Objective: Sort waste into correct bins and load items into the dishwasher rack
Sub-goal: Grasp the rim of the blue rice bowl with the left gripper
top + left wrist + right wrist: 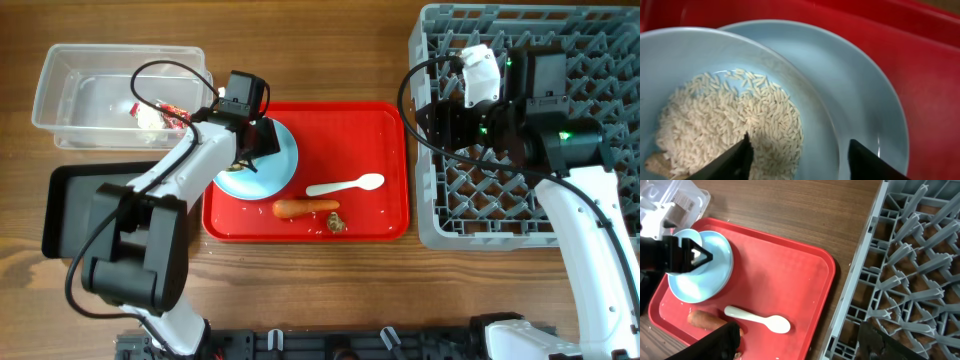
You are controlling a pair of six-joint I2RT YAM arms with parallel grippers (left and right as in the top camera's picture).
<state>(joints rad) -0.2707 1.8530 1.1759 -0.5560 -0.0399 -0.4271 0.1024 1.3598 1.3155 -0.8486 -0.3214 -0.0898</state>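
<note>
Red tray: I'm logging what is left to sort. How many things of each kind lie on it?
Dishes: 2 (plate, bowl holding rice)
Cutlery: 1 (white spoon)
Loose food pieces: 2 (carrot, brown scrap)
Total: 5 on the red tray

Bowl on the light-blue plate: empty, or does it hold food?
Not empty. The left wrist view shows the bowl upright on the plate with rice-like crumbs piled in its bottom.
</note>
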